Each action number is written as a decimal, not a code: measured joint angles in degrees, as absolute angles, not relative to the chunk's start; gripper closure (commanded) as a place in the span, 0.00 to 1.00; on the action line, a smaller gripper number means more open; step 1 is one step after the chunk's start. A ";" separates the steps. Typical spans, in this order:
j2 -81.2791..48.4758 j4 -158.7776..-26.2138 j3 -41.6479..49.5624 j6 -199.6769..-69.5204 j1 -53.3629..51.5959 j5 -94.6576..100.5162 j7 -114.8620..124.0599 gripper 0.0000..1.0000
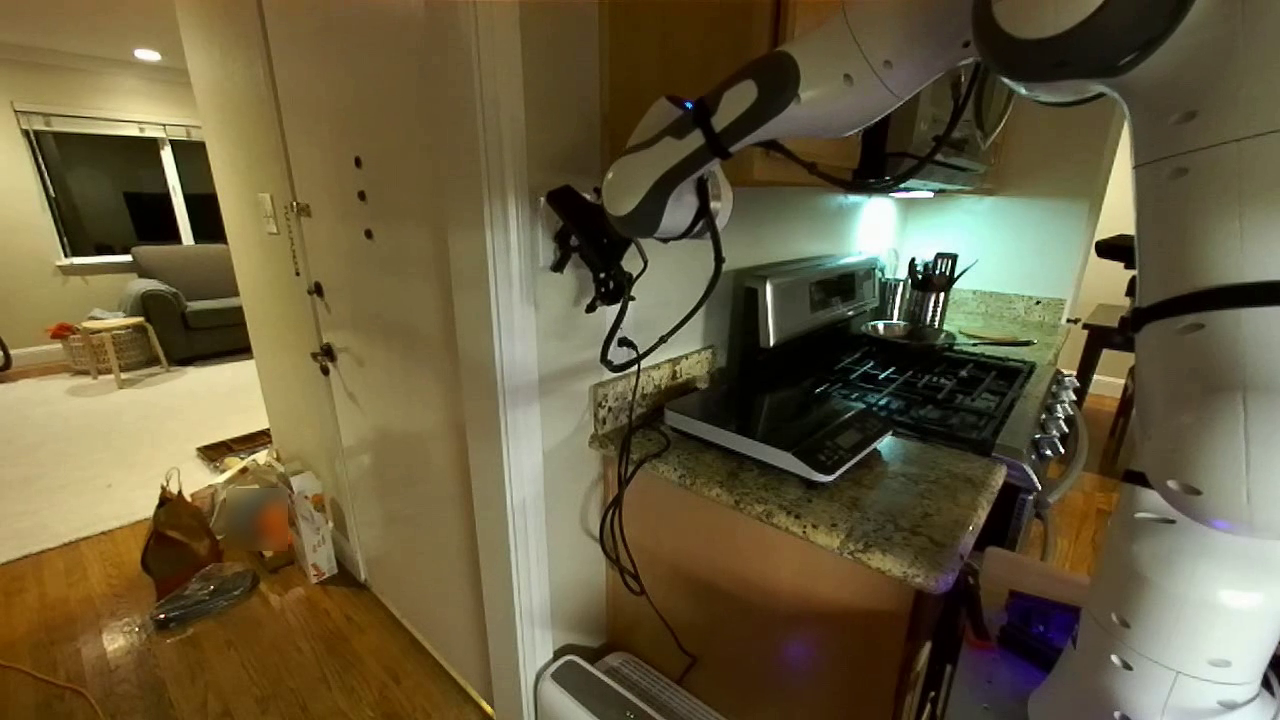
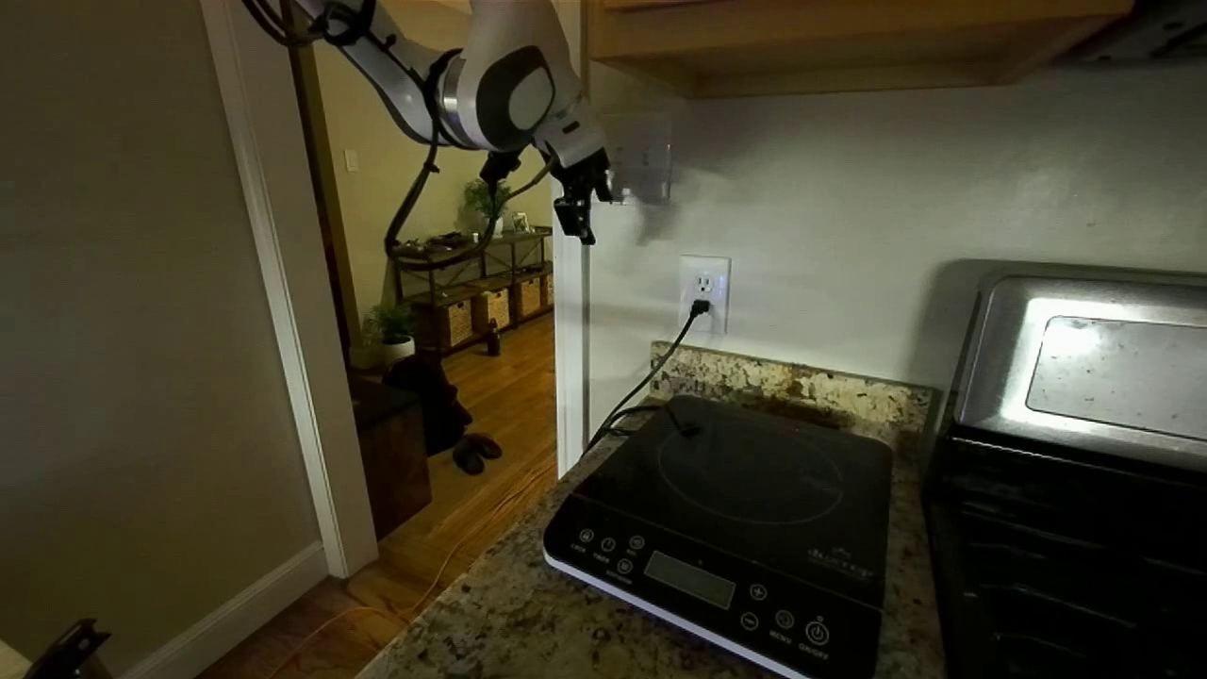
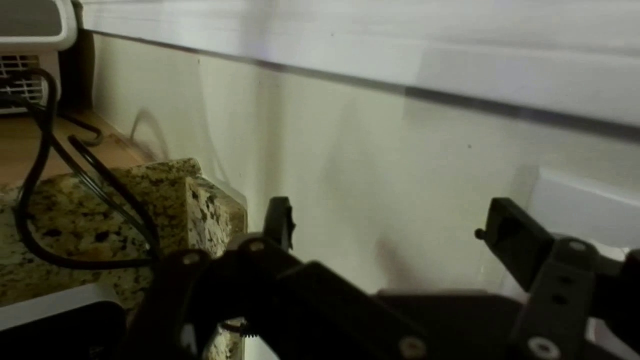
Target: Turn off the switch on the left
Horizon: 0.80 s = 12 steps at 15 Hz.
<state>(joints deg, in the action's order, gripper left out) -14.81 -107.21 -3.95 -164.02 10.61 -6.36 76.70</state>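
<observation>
Nothing is held by the gripper [image 3: 392, 227], its jaws spread wide near the switch [image 2: 644, 156], mounted above the outlet [image 2: 705, 290]; contact cannot be judged; the nearer fingertip [image 3: 522, 245] is best lined up squarely with the left toggle, too small to be made out, and pressed lightly

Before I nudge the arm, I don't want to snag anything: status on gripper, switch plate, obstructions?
Gripper open, nothing held. Switch plate partly behind it in an exterior view; on/off state unreadable. Possible snag: black cord plugged into outlet below.
</observation>
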 measured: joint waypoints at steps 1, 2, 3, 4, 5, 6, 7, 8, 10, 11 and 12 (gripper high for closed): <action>-13.74 -107.57 -4.08 -162.22 10.03 -9.32 74.39 0.00; -12.15 -108.07 -4.28 -159.39 9.47 -12.43 71.73 0.00; -10.25 -108.53 -5.13 -155.42 9.54 -14.94 69.44 0.00; -7.91 -109.03 -5.48 -150.54 9.30 -16.98 67.59 0.00; -5.55 -109.57 -5.21 -145.31 8.66 -18.23 66.61 0.00; -3.33 -110.01 -4.74 -140.09 8.02 -18.45 66.40 0.00; -1.40 -110.34 -4.24 -134.80 7.46 -18.35 66.40 0.00; 0.31 -110.50 -3.70 -129.83 6.94 -17.87 66.54 0.00; 2.60 -110.76 -3.11 -123.02 6.24 -16.23 66.95 0.00; 3.32 -110.94 -3.05 -120.77 5.98 -15.01 67.39 0.00; 3.86 -111.13 -3.05 -119.18 5.69 -13.71 67.85 0.00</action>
<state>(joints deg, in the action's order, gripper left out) 3.86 -111.13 -3.05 -119.18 5.69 -13.71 67.85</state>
